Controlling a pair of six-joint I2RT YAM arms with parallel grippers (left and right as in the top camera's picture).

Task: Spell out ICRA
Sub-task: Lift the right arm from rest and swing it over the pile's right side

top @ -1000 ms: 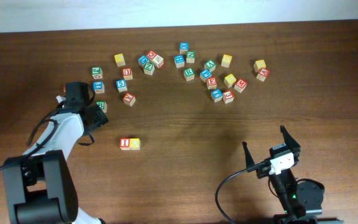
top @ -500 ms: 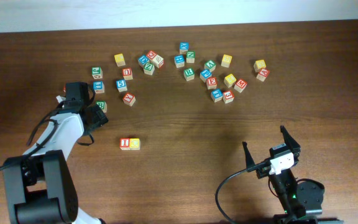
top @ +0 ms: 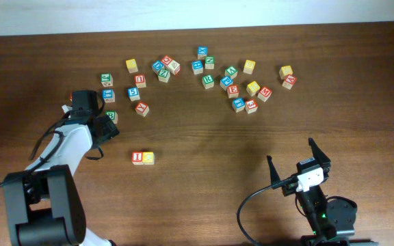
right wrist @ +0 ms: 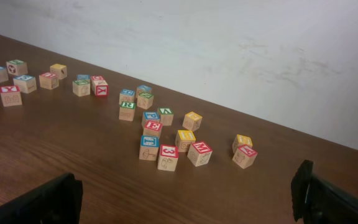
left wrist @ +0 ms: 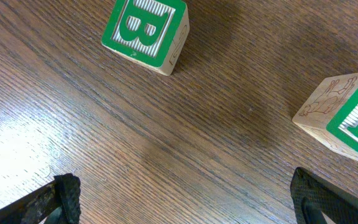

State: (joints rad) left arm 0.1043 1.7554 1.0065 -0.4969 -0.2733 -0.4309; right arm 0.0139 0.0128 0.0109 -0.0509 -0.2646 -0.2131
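ICRA row (top: 142, 158): only red I (top: 137, 157) and yellow block (top: 148, 158) are set, touching, left of bench (top: 204, 137) centre, toward front edge. Nothing moved in last second. Left gripper (left wrist: 185, 205) released, empty, hovers by green B block (left wrist: 145, 31). Right gripper (top: 296, 165) released, empty, near front edge. You have R and A outstanding.

I cube (top: 137, 157) beside (touching) neighbour cube (top: 148, 158)

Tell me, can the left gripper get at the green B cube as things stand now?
Probably yes. The left gripper is open, and the green B cube lies ahead of its fingers with only bare table between them. Another green cube sits off to one side, apart from it.
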